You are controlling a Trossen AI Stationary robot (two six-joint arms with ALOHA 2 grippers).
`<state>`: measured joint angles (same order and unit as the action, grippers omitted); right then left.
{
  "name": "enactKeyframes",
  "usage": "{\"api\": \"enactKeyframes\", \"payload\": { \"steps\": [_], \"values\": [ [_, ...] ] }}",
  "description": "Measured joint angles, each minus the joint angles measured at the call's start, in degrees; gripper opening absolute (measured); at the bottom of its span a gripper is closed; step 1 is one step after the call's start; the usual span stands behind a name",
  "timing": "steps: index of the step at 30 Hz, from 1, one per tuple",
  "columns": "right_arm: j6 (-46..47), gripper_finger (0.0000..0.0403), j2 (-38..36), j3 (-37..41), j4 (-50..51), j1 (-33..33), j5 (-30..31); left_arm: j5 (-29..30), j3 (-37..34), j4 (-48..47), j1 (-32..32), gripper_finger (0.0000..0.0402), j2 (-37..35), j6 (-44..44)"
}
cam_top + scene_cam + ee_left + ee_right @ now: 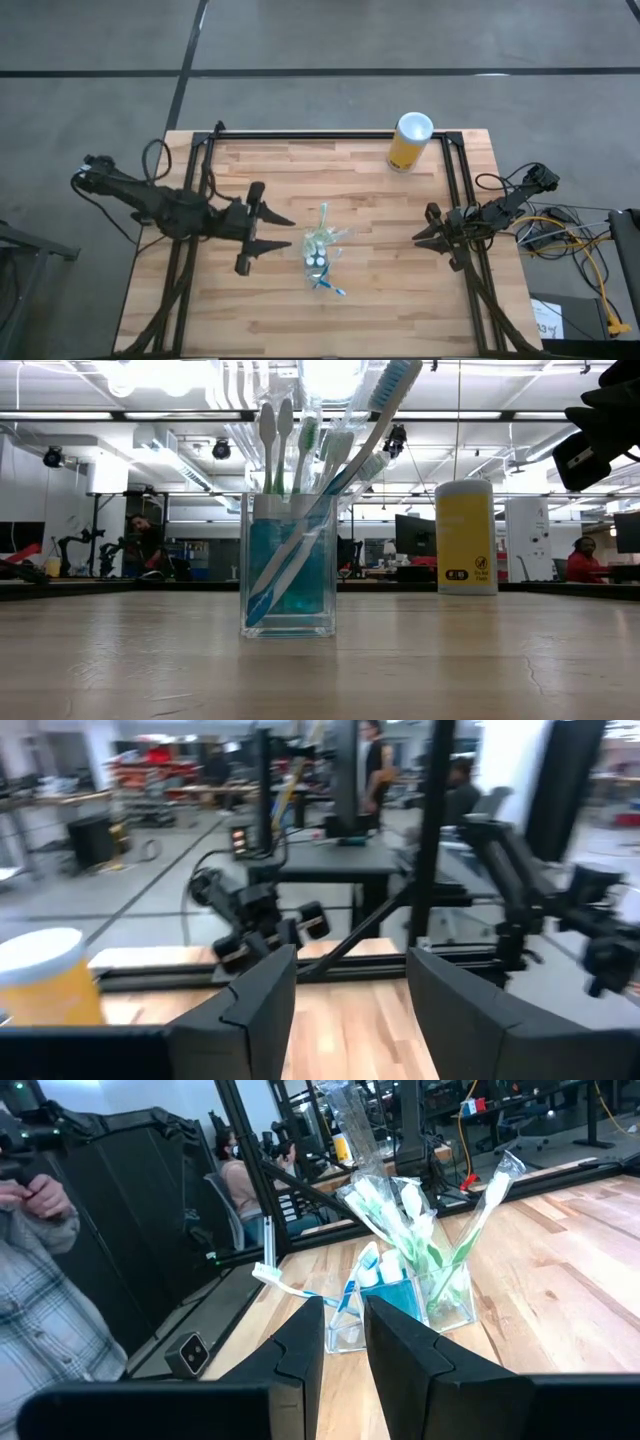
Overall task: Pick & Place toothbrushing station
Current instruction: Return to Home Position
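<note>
Since the clear plastic cup (320, 256) already stands upright on the worktop (380, 300) with toothbrushes (285, 450) bristle-up and teal tubes (290, 575) inside, loading reads as finished. Step in hand, as I judge it: arms going to their rest pose.

- One white-blue toothbrush (292, 1286) leans far over, with its upper end well out past the rim.
- Left gripper (285, 232): fingers partly open, nothing between them. The cup is well below the tips, not touching.
- Right gripper (420, 225): fingers parted by a narrow gap, nothing held. The cup is ahead of them, well apart.
- The cup sits between the two sets of fingers, nearer the left pair as seen from above.
- Yellow canister (408, 142) with a white lid: off to one side of the right fingers, near the worktop's far edge, apart from the cup. Not part of the job.

Next move, by my reading: no grasp is called for. Each arm should draw back along its own fingers' line, away from the cup. A sideways sweep could clip the leaning brush and tip the cup.
</note>
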<state>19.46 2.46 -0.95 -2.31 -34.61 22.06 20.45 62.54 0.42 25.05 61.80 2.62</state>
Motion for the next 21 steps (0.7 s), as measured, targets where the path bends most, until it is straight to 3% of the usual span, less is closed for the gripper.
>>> {"api": "enactKeyframes", "payload": {
  "steps": [10, 21],
  "values": [
    [0.0, 0.0075, 0.0, 0.0, 0.0, 0.0, 0.0, -21.49, -0.02, -5.58, -11.42, 0.0195, -4.35, -0.88],
    [0.0, 0.0075, 0.0, 0.0, 0.0, 0.0, 0.0, -22.99, -4.52, -12.05, -16.72, 0.0195, -11.93, 0.52]
  ]
}}
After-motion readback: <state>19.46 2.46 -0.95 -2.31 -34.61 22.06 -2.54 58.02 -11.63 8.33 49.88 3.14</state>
